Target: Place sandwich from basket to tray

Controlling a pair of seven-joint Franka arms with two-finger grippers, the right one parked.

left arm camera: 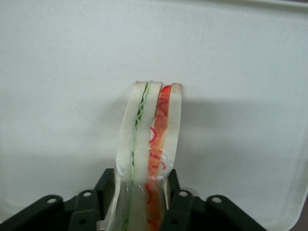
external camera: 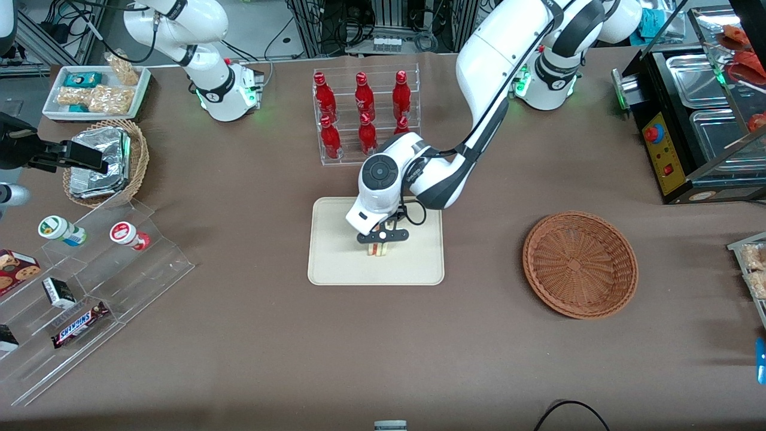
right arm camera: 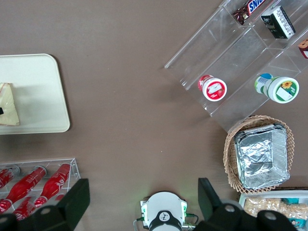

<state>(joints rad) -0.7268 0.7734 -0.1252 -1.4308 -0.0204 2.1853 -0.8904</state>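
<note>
Over the tray [external camera: 335,263] your hand [external camera: 379,240] sits low, fingers [left arm camera: 180,202] clamped on the sandwich [left arm camera: 149,149], which stands on edge touching the tray surface. Your basket [external camera: 580,264] sits apart on the desk [external camera: 239,335], toward the working arm's end.

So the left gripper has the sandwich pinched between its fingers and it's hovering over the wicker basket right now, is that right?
Not quite. The gripper does have the sandwich pinched between its fingers, but it is over the cream tray, not the basket, which sits apart toward the working arm's end of the table with nothing in it. The front view shows this.
</note>
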